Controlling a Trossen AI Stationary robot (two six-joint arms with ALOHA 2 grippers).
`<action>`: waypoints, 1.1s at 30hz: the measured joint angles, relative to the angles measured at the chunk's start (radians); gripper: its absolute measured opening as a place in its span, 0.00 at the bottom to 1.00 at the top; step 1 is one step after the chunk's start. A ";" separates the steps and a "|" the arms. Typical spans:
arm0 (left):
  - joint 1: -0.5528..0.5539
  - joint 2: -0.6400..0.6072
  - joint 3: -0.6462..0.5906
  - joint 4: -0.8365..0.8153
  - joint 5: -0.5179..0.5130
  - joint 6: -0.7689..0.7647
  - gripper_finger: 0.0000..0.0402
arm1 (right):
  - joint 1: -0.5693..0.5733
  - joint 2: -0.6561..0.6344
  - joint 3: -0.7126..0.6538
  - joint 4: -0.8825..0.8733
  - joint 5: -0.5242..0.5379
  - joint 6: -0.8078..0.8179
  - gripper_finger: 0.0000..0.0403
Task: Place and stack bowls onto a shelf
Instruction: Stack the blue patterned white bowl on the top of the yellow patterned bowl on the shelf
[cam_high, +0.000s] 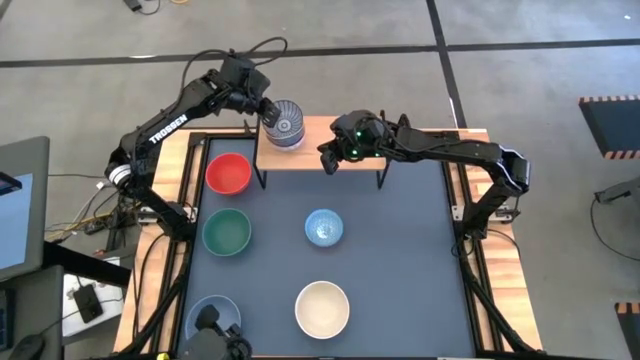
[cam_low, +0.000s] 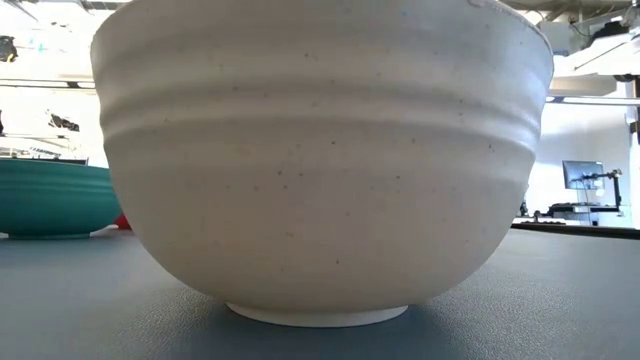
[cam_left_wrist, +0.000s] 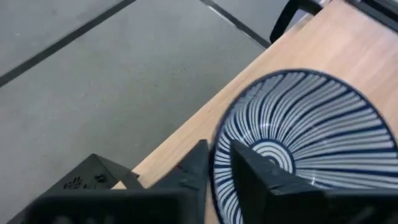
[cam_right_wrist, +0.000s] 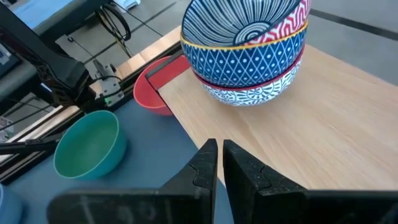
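Note:
A stack of patterned bowls (cam_high: 285, 123) stands on the left end of the light-wood shelf (cam_high: 345, 140). Its top bowl is the blue-and-white striped one (cam_right_wrist: 239, 18), nested in the bowls below and slightly tilted. My left gripper (cam_high: 265, 108) is at the stack's far-left side, its fingers astride the striped bowl's rim (cam_left_wrist: 217, 152). My right gripper (cam_high: 329, 157) hovers shut over the shelf's near edge, right of the stack (cam_right_wrist: 219, 158), touching nothing. Red (cam_high: 228, 173), green (cam_high: 227, 231), light blue (cam_high: 323, 227), cream (cam_high: 322, 308) and grey-blue (cam_high: 212, 318) bowls sit on the dark table. My left gripper is closing on the striped bowl's rim (cam_left_wrist: 219, 180) on the stack's far-left side. One finger (cam_left_wrist: 261, 180) is inside the bowl and the other (cam_left_wrist: 194, 167) outside. The fingers come from above, slanting down. The bowl rests in the stack's upper bowl.
The shelf's middle and right part (cam_right_wrist: 323, 124) is bare wood. The cream bowl (cam_low: 320, 160) fills the low view, with the green bowl (cam_low: 50, 195) behind it. Wood rails (cam_high: 500, 260) edge the dark table top.

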 joint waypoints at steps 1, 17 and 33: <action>0.002 0.000 0.000 0.007 0.007 0.000 0.05 | 0.000 0.000 0.000 -0.003 0.000 0.000 0.13; 0.053 0.000 0.000 -0.016 0.161 -0.085 0.00 | -0.040 0.000 0.000 -0.008 0.004 -0.007 0.13; 0.045 0.004 0.000 -0.065 0.151 -0.083 0.00 | -0.016 0.077 0.002 0.416 0.001 -0.363 0.13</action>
